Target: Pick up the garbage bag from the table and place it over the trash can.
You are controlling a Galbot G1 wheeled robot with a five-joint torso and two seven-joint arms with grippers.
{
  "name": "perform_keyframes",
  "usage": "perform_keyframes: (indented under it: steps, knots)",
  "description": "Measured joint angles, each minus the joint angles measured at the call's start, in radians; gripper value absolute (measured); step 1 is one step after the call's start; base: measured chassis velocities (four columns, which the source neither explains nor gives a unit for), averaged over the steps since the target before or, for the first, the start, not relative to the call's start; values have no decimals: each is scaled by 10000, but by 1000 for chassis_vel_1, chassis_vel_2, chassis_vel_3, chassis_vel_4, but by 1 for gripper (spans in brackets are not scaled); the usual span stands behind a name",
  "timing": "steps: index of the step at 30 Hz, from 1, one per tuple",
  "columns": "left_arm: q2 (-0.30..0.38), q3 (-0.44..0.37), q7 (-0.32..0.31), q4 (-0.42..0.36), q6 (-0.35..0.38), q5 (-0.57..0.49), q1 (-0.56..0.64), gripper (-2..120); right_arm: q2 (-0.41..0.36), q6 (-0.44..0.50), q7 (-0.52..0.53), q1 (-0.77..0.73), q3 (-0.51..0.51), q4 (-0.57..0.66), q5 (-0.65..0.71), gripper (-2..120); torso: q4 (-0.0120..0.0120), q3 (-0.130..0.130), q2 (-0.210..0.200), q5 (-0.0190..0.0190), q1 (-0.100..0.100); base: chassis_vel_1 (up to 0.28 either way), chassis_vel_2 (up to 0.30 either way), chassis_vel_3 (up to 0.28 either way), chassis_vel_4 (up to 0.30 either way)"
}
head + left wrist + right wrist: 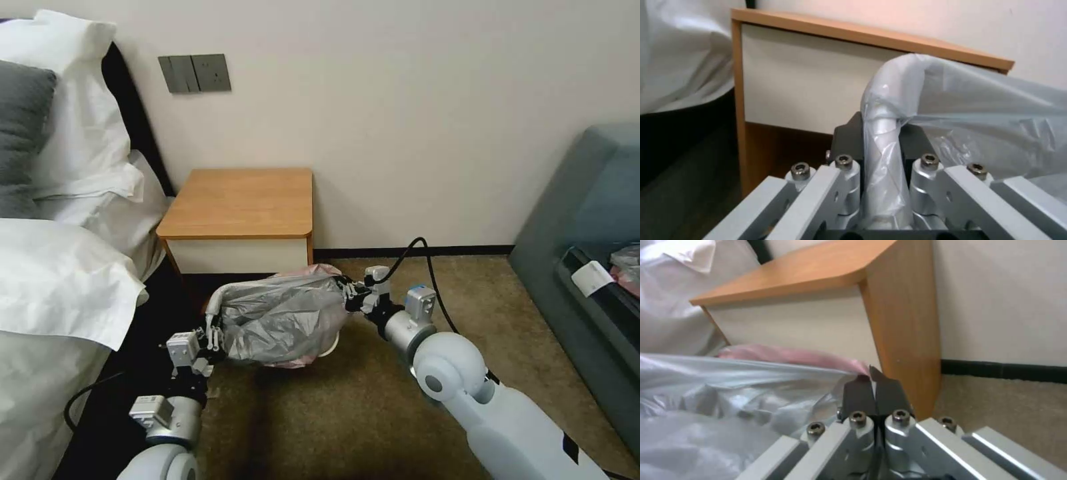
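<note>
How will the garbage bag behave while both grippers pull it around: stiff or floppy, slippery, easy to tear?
Likely floppy: the garbage bag sags and wrinkles between the left gripper and right gripper. Probably slippery, since the plastic looks thin and glossy, and each gripper pinches only a narrow fold. It may tear if stretched over the trash can, because the film looks see-through.

Grey garbage bag stretched over the trash can, below the table.

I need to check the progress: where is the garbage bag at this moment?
In the head view the garbage bag is stretched between the left gripper and right gripper, low over the carpet in front of the bedside table.
</note>
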Motion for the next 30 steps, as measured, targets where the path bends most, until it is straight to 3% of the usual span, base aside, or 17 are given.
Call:
perform_keyframes:
  steps: [5,8,10,11,18,21,23,24,30]
  knots:
    - [23,-206,-108,-52,71,-265,-46,11,-120,89,-35,-184,110,-80,-355,4,0,0,0,-2,0,0,0,0,0]
    - [7,-214,-167,-121,139,-581,-70,11,-187,161,-71,-351,100,-120,-547,20,0,0,0,0,0,0,0,0,0]
    - [-2,-213,-185,-137,161,-668,-75,11,-203,172,-82,-386,93,-120,-578,22,1,-1,0,-1,0,0,0,0,0]
    - [-24,-206,-213,-163,190,-796,-88,11,-230,185,-112,-458,71,-103,-630,30,0,0,0,0,0,0,0,0,0]
    - [-134,-92,-417,-242,348,-1363,-128,11,-224,185,-160,-656,-20,110,-717,50,1,0,0,1,0,0,0,0,0]
    - [-211,-27,-634,-311,547,-2006,-203,11,-216,185,-204,-879,-59,217,-890,68,0,-1,0,0,0,0,0,0,0]
    - [-219,-25,-668,-334,587,-2108,-214,11,-215,190,-214,-919,-63,222,-936,69,0,0,0,0,0,0,0,0,0]
    - [-249,-29,-716,-348,644,-2250,-256,11,-211,207,-217,-994,-69,223,-1018,76,1,0,0,0,0,0,0,0,0]
    - [-301,-236,-732,-239,664,-2286,-383,11,0,430,-77,-1235,192,148,-1488,96,1,0,0,0,0,0,0,0,0]
